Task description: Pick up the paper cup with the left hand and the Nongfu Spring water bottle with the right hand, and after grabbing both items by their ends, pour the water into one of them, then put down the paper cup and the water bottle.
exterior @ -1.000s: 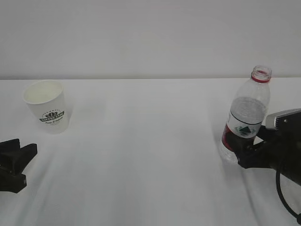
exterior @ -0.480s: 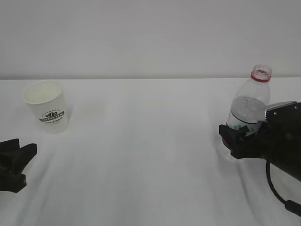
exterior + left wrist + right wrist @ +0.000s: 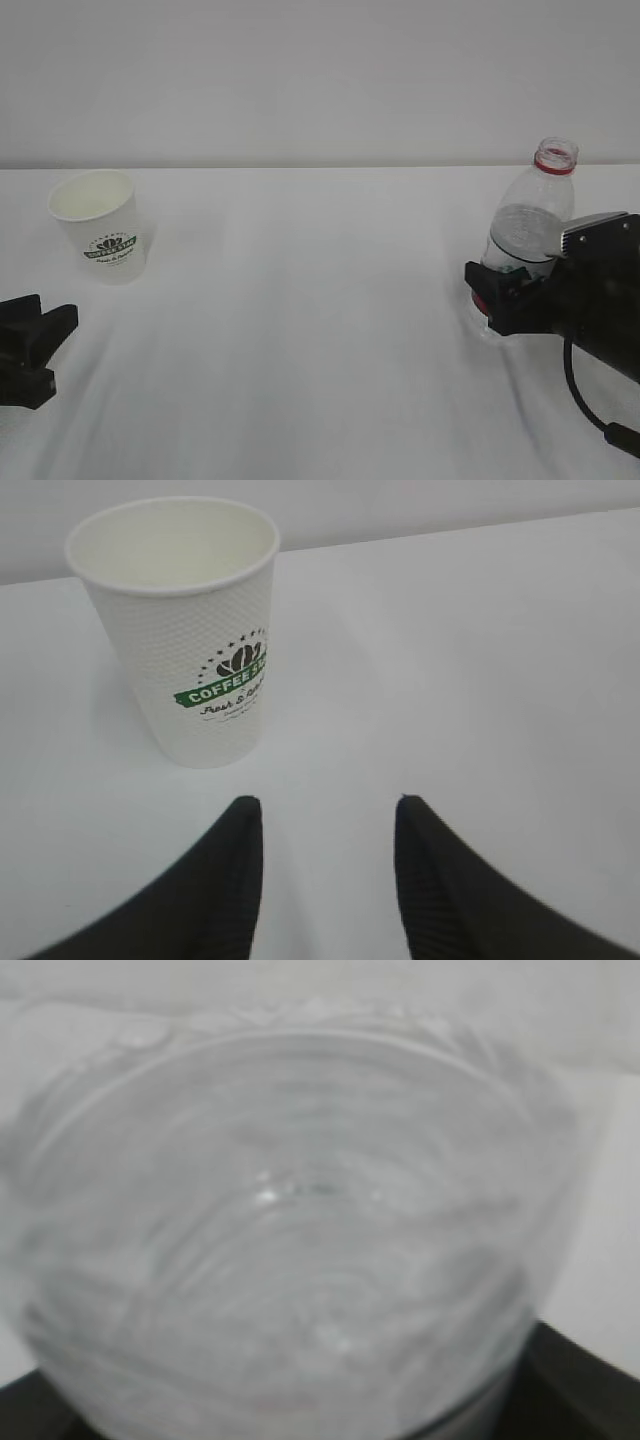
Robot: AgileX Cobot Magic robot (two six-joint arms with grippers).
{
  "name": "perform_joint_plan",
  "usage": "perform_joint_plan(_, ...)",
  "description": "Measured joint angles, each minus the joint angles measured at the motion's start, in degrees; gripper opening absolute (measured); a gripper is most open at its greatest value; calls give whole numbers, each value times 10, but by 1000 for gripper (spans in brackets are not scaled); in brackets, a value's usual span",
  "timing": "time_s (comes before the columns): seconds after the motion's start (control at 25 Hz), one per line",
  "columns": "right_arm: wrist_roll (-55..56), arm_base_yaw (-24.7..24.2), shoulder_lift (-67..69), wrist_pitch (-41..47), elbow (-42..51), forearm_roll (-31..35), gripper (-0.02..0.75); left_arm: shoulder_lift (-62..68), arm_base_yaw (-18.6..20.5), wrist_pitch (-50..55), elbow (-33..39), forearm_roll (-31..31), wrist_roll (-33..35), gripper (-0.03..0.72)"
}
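Exterior view first: the black right hand [image 3: 490,300] brackets the lower body of the clear ribbed plastic Nongfu Spring water bottle [image 3: 527,225] — whether it has clamped yet, I cannot tell. Well left of the bottle stands the white tapered paper cup [image 3: 190,630] — the black left hand [image 3: 325,820], jaws apart, waits just short of it.

bottle [image 3: 290,1230] blurred, label hidden by gripper [image 3: 492,295]

Left hand [image 3: 35,340] low at left edge, black fingers [image 3: 225,880] parted, nothing between them, pointing toward centre. Right hand [image 3: 492,298] comes in from right side, grey box part on top, cable loop hanging below; jaws set around lower bottle body, grip unclear.
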Motion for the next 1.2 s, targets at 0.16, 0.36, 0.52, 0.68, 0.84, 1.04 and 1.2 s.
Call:
perform_joint_plan(0.16, 0, 0, 0, 0, 0, -1, 517, 0, 0, 0, 0, 0, 0, 325)
perform_joint_plan(0.36, -1, 0, 0, 0, 0, -1, 488, 0, 0, 0, 0, 0, 0, 325)
perform_joint_plan(0.52, -1, 0, 0, 0, 0, -1, 485, 0, 0, 0, 0, 0, 0, 325)
perform_joint_plan(0.68, -1, 0, 0, 0, 0, -1, 484, 0, 0, 0, 0, 0, 0, 325)
perform_joint_plan(0.84, -1, 0, 0, 0, 0, -1, 483, 0, 0, 0, 0, 0, 0, 319)
perform_joint_plan(1.04, -1, 0, 0, 0, 0, -1, 482, 0, 0, 0, 0, 0, 0, 313)
perform_joint_plan(1.2, -1, 0, 0, 0, 0, -1, 482, 0, 0, 0, 0, 0, 0, 306)
